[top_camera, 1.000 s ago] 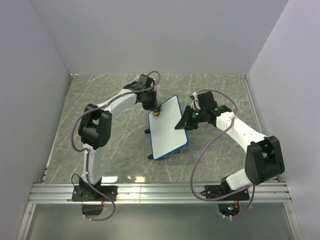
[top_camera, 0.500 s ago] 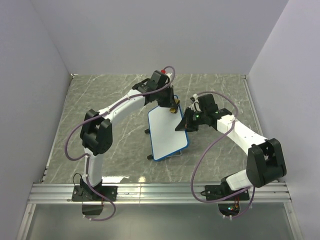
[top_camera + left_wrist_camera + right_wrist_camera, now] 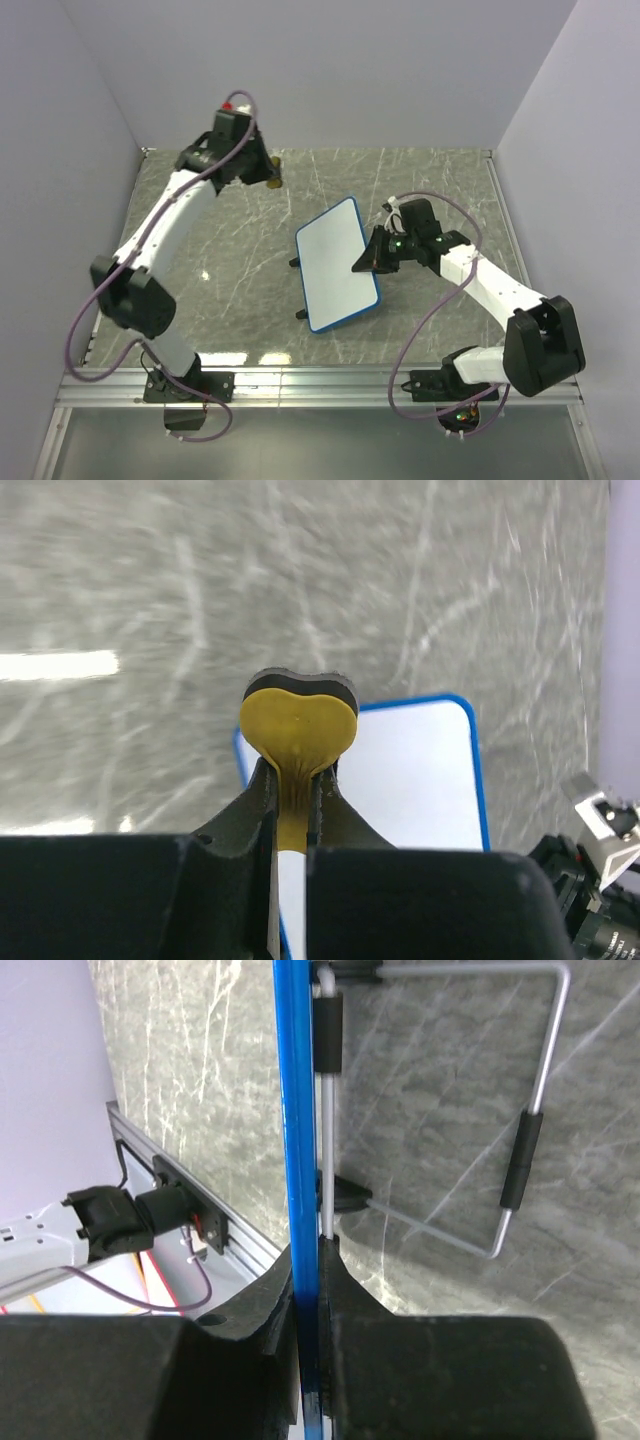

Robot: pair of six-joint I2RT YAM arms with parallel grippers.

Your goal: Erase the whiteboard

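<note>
Yellow eraser (image 3: 298, 725) hangs above grey marbled table (image 3: 240, 260).

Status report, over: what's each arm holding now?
Left jaws shut on yellow eraser, away from board. Right jaws shut on whiteboard edge; surface blank. Nothing between them.

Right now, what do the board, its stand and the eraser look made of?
Board: smooth glossy white face, blue rim that looks like plastic.
Stand: thin bent silvery wire, likely metal, with black sleeves.
Eraser: matte yellow top over a dark layer, probably foam or felt.
</note>
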